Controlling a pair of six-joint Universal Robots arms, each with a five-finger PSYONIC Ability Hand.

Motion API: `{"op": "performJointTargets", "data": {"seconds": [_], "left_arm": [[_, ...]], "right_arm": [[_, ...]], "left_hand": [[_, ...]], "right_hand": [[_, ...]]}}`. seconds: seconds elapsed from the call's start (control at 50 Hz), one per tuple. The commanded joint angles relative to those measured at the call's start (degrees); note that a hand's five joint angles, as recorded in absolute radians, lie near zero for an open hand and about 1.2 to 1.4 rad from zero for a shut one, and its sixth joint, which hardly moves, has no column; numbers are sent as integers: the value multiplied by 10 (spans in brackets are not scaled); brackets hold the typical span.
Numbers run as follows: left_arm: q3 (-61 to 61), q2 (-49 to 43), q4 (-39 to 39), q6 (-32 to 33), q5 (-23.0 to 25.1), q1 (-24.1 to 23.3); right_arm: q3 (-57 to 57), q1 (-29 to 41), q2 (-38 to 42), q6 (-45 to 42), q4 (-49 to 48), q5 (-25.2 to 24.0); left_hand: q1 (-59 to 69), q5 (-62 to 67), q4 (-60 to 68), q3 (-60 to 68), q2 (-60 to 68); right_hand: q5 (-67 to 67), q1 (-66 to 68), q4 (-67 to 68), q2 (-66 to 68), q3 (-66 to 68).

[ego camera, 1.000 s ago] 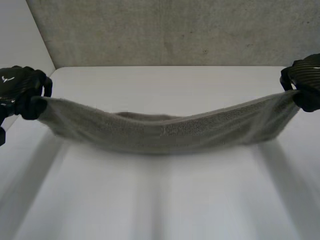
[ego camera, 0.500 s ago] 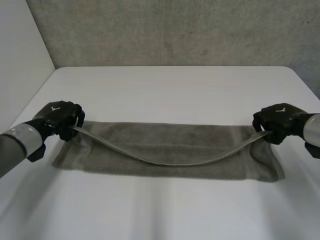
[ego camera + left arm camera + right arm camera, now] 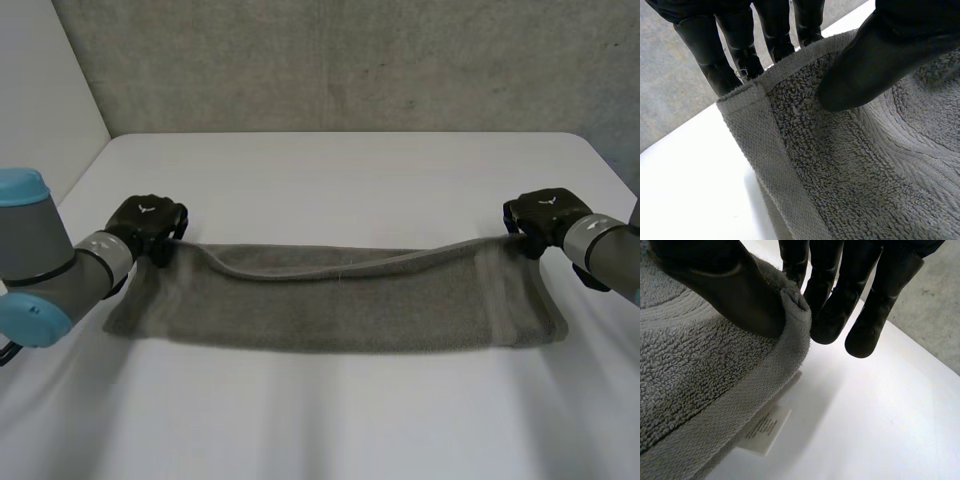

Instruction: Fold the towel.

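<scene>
A grey towel [image 3: 340, 300] lies lengthwise across the white table [image 3: 340, 180], doubled over, its upper layer's edge sagging between my hands. My left hand [image 3: 148, 224] holds the upper layer's far left corner; in the left wrist view the thumb [image 3: 875, 60] presses the towel [image 3: 850, 165] against the fingers [image 3: 740, 45]. My right hand [image 3: 543, 216] holds the far right corner. There the thumb [image 3: 725, 285] pinches the towel [image 3: 695, 385] against the fingers [image 3: 830, 295]. A white label [image 3: 762, 432] hangs under that corner.
A grey concrete wall [image 3: 340, 60] rises behind the table's far edge. Bare table top stretches in front of the towel and behind it. My left forearm [image 3: 40, 270] lies low over the table's left side.
Both hands came down and moved away from me with the lifted edge. The towel, hanging in the air a second ago, now lies on the table doubled over.
</scene>
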Motion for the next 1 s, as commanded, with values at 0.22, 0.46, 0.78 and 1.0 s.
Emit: {"op": "performJointTargets", "data": {"seconds": [0.22, 0.46, 0.78, 1.0], "left_arm": [[56, -51, 8, 1, -50, -13], [47, -49, 8, 33, -64, -38], [-40, 52, 10, 27, -56, -31], [-193, 181, 37, 26, 42, 7]], "right_arm": [[-4, -1, 23, -29, -25, 39], [2, 3, 24, -38, -24, 36], [109, 2, -122, -40, -38, 9], [274, -2, -236, -59, -46, -41]], "left_hand": [[-37, -154, -73, -88, -68], [-737, -854, -773, -788, -768], [-701, -819, -737, -753, -733], [-671, -788, -707, -722, -702]], "right_hand": [[25, 32, 30, 36, 32], [-449, -442, -444, -437, -442], [-607, -600, -602, -595, -600], [-493, -486, -488, -481, -486]]}}
